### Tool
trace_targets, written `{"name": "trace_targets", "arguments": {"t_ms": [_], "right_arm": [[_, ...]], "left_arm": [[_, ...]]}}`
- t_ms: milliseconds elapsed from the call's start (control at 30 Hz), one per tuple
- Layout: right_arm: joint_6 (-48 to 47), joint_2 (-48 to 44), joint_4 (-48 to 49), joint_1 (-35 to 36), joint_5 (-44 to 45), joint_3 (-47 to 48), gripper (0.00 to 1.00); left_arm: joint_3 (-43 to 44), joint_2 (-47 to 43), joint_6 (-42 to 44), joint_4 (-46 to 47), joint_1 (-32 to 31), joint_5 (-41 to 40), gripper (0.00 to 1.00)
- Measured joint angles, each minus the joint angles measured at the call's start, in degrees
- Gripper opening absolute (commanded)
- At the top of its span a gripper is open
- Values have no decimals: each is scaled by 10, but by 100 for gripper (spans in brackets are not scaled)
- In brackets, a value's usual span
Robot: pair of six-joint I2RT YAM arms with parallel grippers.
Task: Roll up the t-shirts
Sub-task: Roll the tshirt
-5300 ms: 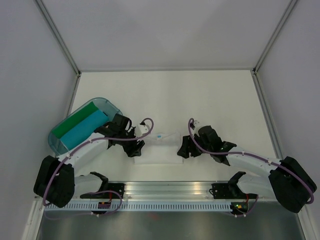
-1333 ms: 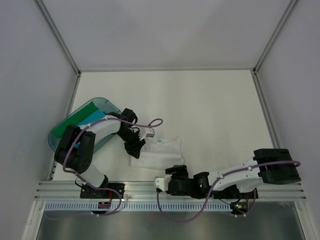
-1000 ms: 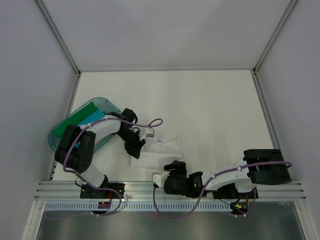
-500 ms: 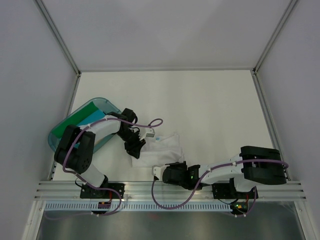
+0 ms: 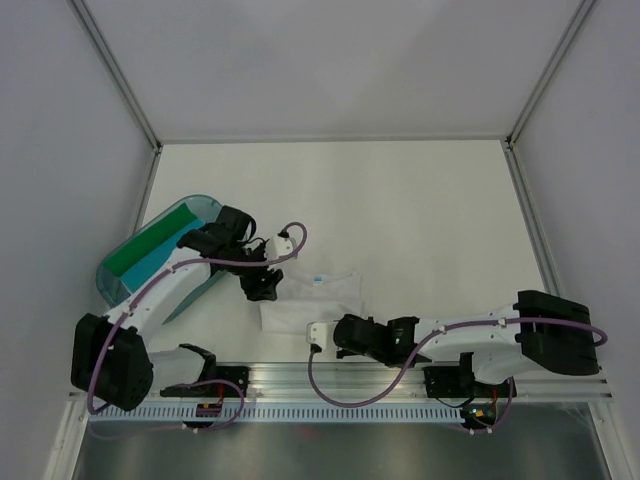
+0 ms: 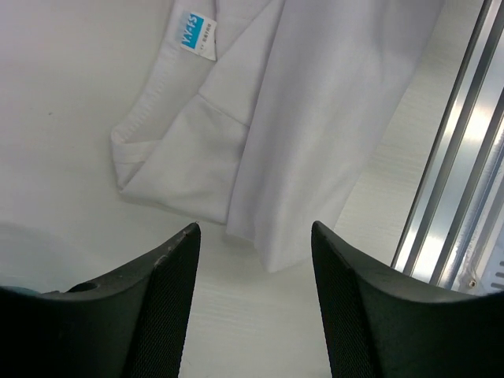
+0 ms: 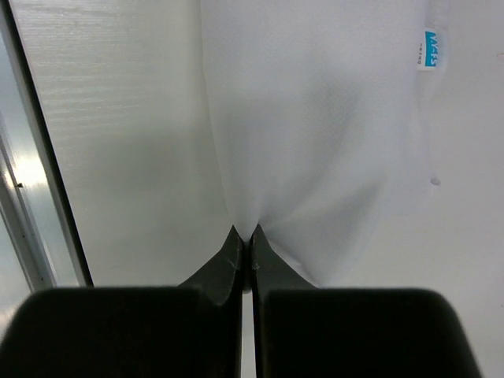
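The white worktop (image 5: 400, 200) is carrying everything. The right arm (image 5: 470, 330) is lying low and stretched along the near rail, reaching leftwards from its base. The left arm (image 5: 170, 285) is bending up from its base and angling over a teal tub (image 5: 106, 276), with its wrist turned down towards the worktop. The tub is sitting at the left edge and holding a green roll (image 5: 150, 240) and a turquoise roll (image 5: 150, 268) side by side.

The white t-shirt (image 5: 315, 300) is lying loosely folded on the worktop between the two hands, close to the rail. The left hand (image 6: 253, 232) is hovering just above the shirt's left corner with its fingers (image 6: 169, 299) spread wide and nothing between them. The right hand (image 7: 242, 232) is meeting the shirt's near edge with its fingers pressed together, pinching a small pucker of the white cloth at their tips. The shirt's small blue neck label (image 6: 196, 35) is showing face up on the far side of the cloth.
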Motion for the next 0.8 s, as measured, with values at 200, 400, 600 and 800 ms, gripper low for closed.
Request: {"name": "trace_targets", "arguments": {"t_ms": [200,400,600,800], "right_arm": [[-12,-7,-12,-44,-87,3,0],[-19,-5,-25,-79,-148,16,0],[-22,1,-24,-93,-174,24,0],[-22,-6,-17,-108,-193,24,0]], "left_arm": [[-48,-71,-12,31,0,-3,65],[-68,-132,64,-11,0,-6,69],[-201,-342,194,19,-20,-11,78],[-342,-539,299,36,-66,-27,81]]}}
